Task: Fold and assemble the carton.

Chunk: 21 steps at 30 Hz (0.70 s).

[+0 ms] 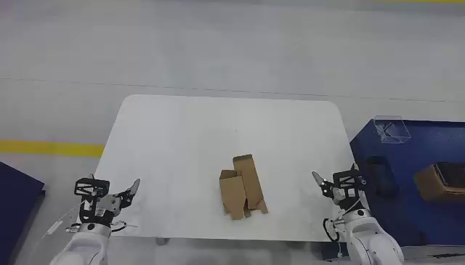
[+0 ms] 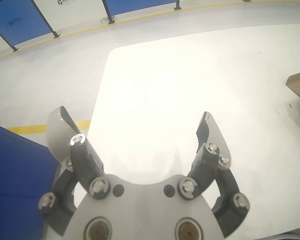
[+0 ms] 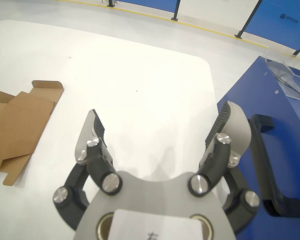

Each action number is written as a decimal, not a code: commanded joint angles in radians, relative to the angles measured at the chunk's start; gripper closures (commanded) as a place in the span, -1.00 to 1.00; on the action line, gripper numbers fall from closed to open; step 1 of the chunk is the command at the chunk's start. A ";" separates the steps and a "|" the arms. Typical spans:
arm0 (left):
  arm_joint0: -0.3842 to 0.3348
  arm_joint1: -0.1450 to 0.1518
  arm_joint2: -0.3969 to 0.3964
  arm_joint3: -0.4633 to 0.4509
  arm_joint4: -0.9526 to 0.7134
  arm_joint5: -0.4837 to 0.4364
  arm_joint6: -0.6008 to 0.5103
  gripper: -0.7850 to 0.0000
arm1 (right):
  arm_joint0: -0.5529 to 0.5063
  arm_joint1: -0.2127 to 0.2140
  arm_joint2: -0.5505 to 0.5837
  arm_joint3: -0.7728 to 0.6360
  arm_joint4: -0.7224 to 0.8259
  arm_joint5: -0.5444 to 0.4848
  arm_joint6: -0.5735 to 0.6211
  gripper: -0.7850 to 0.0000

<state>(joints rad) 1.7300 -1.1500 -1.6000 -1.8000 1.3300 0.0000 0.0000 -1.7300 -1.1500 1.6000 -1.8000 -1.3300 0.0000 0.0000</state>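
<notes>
Brown carton (image 1: 243,186) flat on table (image 1: 189,134)

1. The carton (image 1: 242,186) is laid flat on the table (image 1: 218,134), at 5 o'clock from its middle.
2. The left gripper (image 1: 112,187) is found at the carton's 9 o'clock, the right gripper (image 1: 336,178) at 3 o'clock.

You have a carton (image 1: 243,185) of matt brown cardboard on a smooth white table (image 1: 182,141); the left gripper (image 2: 133,111) and right gripper (image 3: 160,106) pair silvery metal with ribbed black pads (image 3: 215,123).
</notes>
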 commanded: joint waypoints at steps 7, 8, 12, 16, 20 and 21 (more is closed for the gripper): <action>0.000 0.000 0.000 0.000 0.000 0.000 0.000 -1.00 | 0.000 0.000 0.000 0.000 0.000 0.000 0.000 -1.00; 0.000 0.000 0.000 0.000 0.000 0.000 0.000 -1.00 | 0.000 0.000 0.000 0.000 0.000 0.000 0.000 -1.00; 0.000 0.000 0.000 0.000 0.000 0.000 0.000 -1.00 | 0.000 0.000 0.000 0.000 0.000 0.000 0.000 -1.00; 0.000 0.000 0.000 0.000 0.000 0.000 0.000 -1.00 | 0.000 0.000 0.000 0.000 0.000 0.000 0.000 -1.00; 0.008 -0.002 -0.001 -0.030 -0.116 -0.064 -0.059 -1.00 | 0.000 0.000 0.000 0.000 0.000 0.000 0.000 -1.00; 0.015 -0.004 -0.004 -0.061 -0.222 -0.107 -0.083 -1.00 | 0.000 0.000 0.000 0.000 0.000 0.000 0.000 -1.00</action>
<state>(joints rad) 1.7389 -1.1529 -1.5987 -1.8314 1.2576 -0.0580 -0.0520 -1.7300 -1.1500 1.6000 -1.8000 -1.3300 0.0000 0.0000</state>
